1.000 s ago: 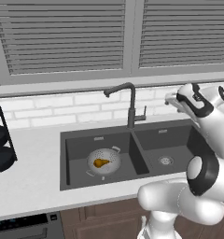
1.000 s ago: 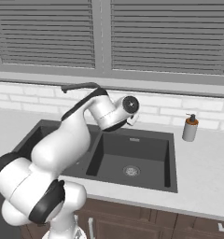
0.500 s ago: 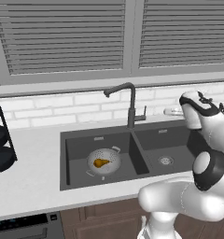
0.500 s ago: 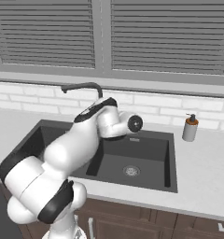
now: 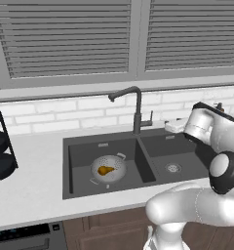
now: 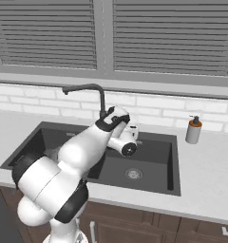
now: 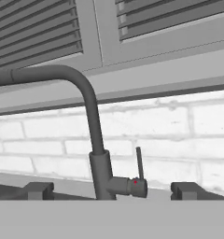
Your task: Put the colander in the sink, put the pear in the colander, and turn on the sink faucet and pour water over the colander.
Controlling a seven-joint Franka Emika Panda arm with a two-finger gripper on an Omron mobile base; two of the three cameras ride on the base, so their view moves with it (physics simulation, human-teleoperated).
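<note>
Large dark grey rectangular double-basin sink (image 5: 143, 158) sits across the centre of the left base view, set in a pale counter (image 5: 31, 190); in the right base view it spans the middle (image 6: 154, 142). Each basin has a round steel drain; the right one shows at centre right of the left base view.

White arm with dark joints rises from the lower right of the left base view, its wrist at the right edge above the right basin. In the right base view it climbs from lower left to centre.

Tall slim dark grey metal sink faucet (image 5: 136, 105) stands at the back rim, between the basins, upper centre; spout bent over toward the left basin. Hand view: faucet (image 7: 93, 135) left of centre, side lever upright at lower centre, brick wall behind.

Small round pale grey-white perforated colander (image 5: 109, 169) rests in the left basin, lower centre of the left base view, two loop handles showing.

Two-finger gripper (image 7: 111, 191): dark finger tips (image 7: 39, 190) at the bottom of the hand view, far apart, either side of the faucet base, nothing between them touched.

Small soap dispenser bottle (image 6: 194, 130) on the counter, right of the right base view.

Small golden-brown pear (image 5: 106, 170) lies inside the colander.
</note>
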